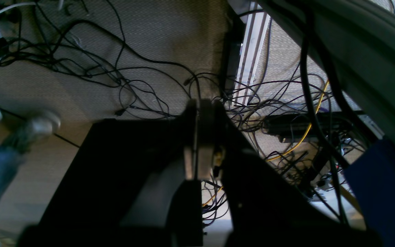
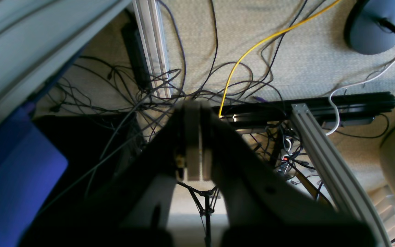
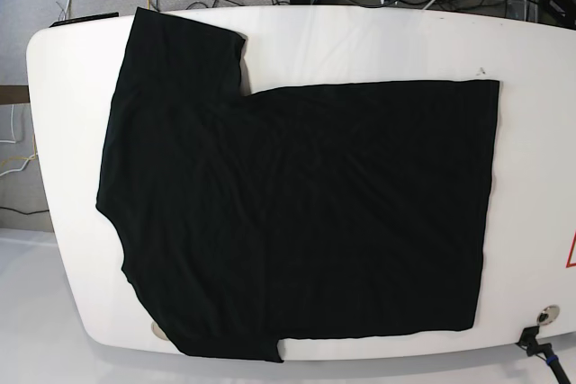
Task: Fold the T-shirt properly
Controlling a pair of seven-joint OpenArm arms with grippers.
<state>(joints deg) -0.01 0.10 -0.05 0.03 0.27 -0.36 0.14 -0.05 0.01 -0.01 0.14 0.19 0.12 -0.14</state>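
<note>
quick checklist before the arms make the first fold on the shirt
1. T-shirt spread flat on the table: ok, only light wrinkles.
2. Both sleeves laid out: ok; they reach the table edges at that view's left end.
3. Print side: cannot tell; only plain black fabric shows.
4. Left gripper free: ok, shut on nothing, above floor cables.
5. Right gripper free: ok, shut on nothing; jaws must open before grasping.
6. Arms clear of the shirt: ok, both grippers are beyond the table edge in the base view.
</note>
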